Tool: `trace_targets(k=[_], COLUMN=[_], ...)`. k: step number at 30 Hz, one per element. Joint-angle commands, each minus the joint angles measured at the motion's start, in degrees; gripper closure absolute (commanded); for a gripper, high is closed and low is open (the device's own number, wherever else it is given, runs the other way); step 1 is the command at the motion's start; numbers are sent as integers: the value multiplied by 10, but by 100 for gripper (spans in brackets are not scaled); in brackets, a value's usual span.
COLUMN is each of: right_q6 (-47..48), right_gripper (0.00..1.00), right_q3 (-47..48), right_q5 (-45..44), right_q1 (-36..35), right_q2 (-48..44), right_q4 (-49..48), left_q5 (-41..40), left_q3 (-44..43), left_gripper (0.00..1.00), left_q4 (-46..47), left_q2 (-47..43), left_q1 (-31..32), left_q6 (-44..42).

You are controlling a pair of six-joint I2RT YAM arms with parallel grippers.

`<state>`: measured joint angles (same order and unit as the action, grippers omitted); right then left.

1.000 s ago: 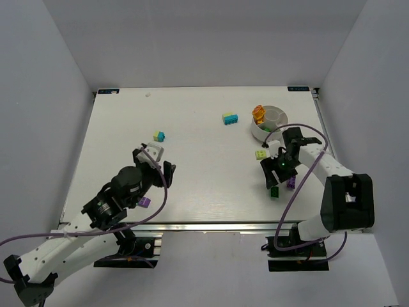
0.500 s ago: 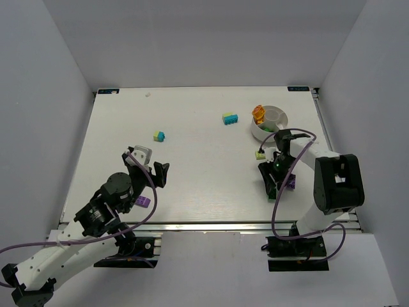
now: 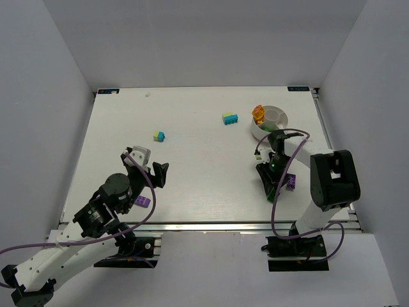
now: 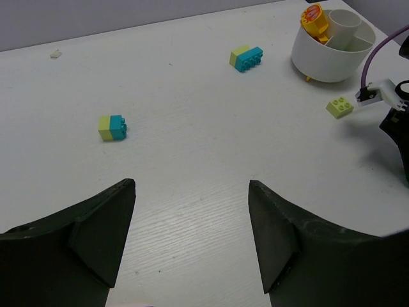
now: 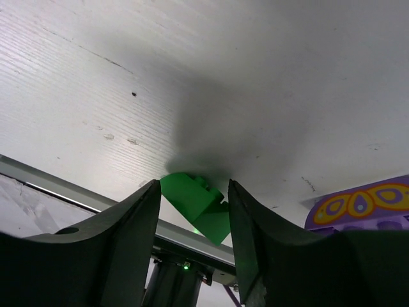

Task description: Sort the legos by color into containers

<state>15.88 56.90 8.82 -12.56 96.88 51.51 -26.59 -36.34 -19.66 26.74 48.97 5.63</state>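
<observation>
- My left arm (image 3: pixel 70 240) reaches from its base on a diagonal, forward and towards the middle.
- The left gripper (image 3: pixel 148 167) sits at the end of it, raised, facing the far right. In the left wrist view (image 4: pixel 192 187) its jaws are spread wide with nothing between them.
- My right arm (image 3: pixel 332 182) is folded back on itself, wrist curled over.
- The right gripper (image 3: pixel 271 192) points down and back at the near edge, tips low. In its own wrist view (image 5: pixel 192 192) the jaws are partly apart, and I honestly can't tell if they're clamping.

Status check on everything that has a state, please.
left end effector: open, empty
right end effector: straddling green brick, grip unclear
green brick: between right jaws
white bowl: upright, orange bricks inside
near cyan-lime stack: joined, on table
far cyan-lime stack: joined, on table
lime brick: loose on table
</observation>
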Motion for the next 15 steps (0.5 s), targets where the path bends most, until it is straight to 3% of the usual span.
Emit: trace_targets(k=[1,5,10,15], right_q6=[-1,10,20,38], right_gripper=[48,42,21,16], right_q3=[29,47,70,90], right_q5=[1,1,-1,-16], right_q1=[-7,-5,-3,-1], right_q2=[8,4,-1,-2], right_q4=[29,24,17,24], left_q5=[-4,-7,-8,-11], left_q3=[2,4,5,5], left_gripper=[19,19,19,19], left_q4=[4,5,6,5], left_q2=[-6,-8,-7,-9], left_q1=[0,0,0,0], left_q6=[3,3,2,2])
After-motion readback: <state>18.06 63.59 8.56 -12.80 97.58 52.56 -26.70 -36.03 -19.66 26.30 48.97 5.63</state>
